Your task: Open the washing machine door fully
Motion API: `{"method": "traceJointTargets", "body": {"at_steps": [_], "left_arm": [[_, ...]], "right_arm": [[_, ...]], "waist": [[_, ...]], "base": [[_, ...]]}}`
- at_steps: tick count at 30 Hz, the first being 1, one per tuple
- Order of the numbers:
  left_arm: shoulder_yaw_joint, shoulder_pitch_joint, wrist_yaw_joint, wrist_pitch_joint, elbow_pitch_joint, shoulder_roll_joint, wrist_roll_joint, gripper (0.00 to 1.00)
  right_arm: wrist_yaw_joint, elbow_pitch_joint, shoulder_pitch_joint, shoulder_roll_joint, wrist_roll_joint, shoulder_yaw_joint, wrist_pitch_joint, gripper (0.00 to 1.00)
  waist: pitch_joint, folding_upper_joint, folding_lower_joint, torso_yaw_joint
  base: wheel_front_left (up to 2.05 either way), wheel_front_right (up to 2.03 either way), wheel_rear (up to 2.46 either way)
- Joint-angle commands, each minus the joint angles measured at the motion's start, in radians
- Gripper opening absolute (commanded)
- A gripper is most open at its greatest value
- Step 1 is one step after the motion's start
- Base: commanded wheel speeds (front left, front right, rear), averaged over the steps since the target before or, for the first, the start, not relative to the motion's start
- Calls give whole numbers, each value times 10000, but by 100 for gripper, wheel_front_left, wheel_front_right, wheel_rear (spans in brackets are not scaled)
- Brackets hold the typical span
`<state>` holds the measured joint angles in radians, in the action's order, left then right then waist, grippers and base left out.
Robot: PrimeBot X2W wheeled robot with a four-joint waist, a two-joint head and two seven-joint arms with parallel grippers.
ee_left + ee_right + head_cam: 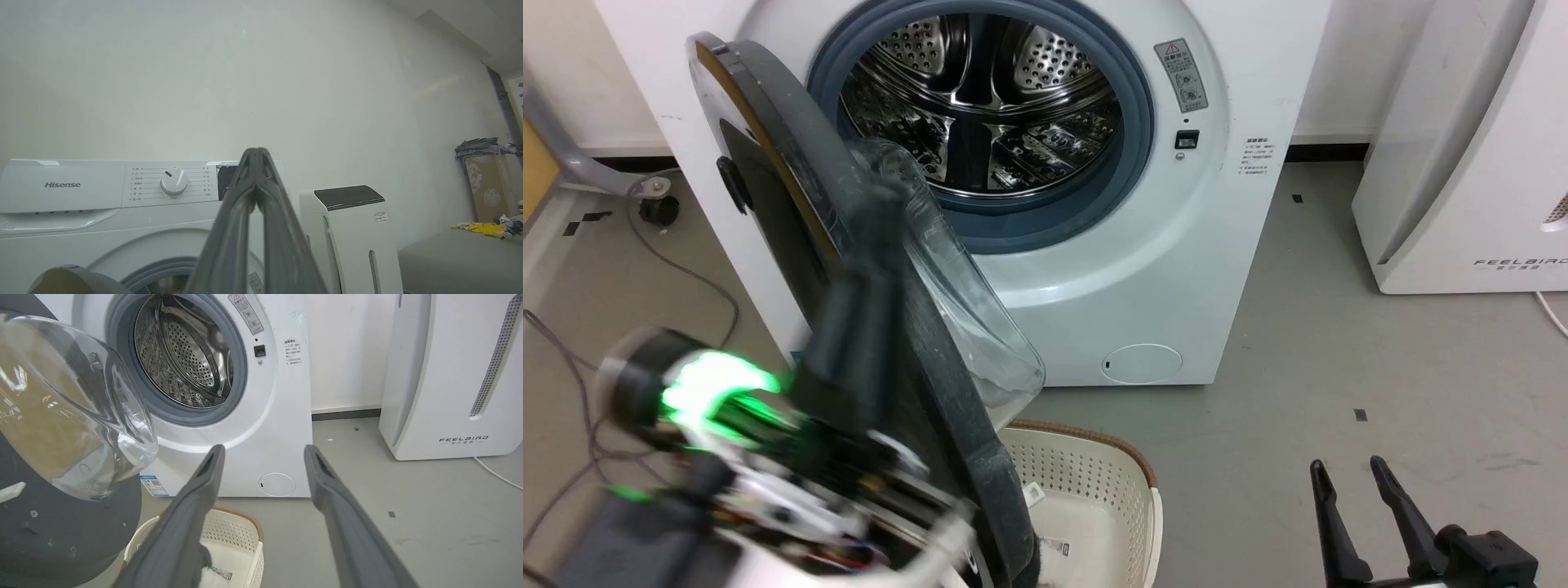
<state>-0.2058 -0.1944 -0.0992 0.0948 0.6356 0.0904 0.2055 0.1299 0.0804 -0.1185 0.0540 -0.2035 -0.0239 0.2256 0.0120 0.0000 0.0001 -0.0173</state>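
The washing machine door point(792, 155) stands swung out to the left of the white washer point(1176, 269), its clear glass bowl point(980, 327) bulging toward the drum opening point(980, 98). In the right wrist view the bowl point(73, 408) and the door's black inner ring point(61, 531) are at the left. My left gripper point(886, 196) is blurred and moves through the air in front of the door. The left wrist view shows it shut point(256, 155) with nothing between its fingers, pointing at the control panel point(171, 183). My right gripper point(1347, 469) hangs open point(263, 451) low at the right, apart from the door.
A cream laundry basket point(1086, 482) sits on the floor under the door's lower edge. A white appliance point(1462, 163) stands to the washer's right. Cables point(686, 269) trail over the floor at the left. The small round filter cap point(1141, 363) is low on the washer.
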Motion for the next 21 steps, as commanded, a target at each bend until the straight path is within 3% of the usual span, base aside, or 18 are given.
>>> {"method": "traceJointTargets", "body": {"at_steps": [1, 8, 16, 21], "left_arm": [[-547, 329, -82, -316, 68, 2, 163, 0], [-2116, 1238, -181, -1448, -318, 170, 642, 0], [-3031, 2729, 154, -3042, -1265, 404, 859, 0], [-3352, 2944, 211, -3121, -2370, 390, 765, 0]], "right_arm": [[8, 32, 43, -37, -19, 18, 53, 100], [8, 111, 78, -37, -50, 60, 89, 100], [8, 227, 187, -37, -81, 1, 138, 100], [8, 302, 296, -37, -78, -12, 180, 100]], "waist": [[6, 0, -1, 23], [87, 0, -1, 117], [249, 0, -1, 141], [321, 0, -1, 159]], "base": [[0, 0, 0], [0, 0, 0], [0, 0, 0], [0, 0, 0]]}}
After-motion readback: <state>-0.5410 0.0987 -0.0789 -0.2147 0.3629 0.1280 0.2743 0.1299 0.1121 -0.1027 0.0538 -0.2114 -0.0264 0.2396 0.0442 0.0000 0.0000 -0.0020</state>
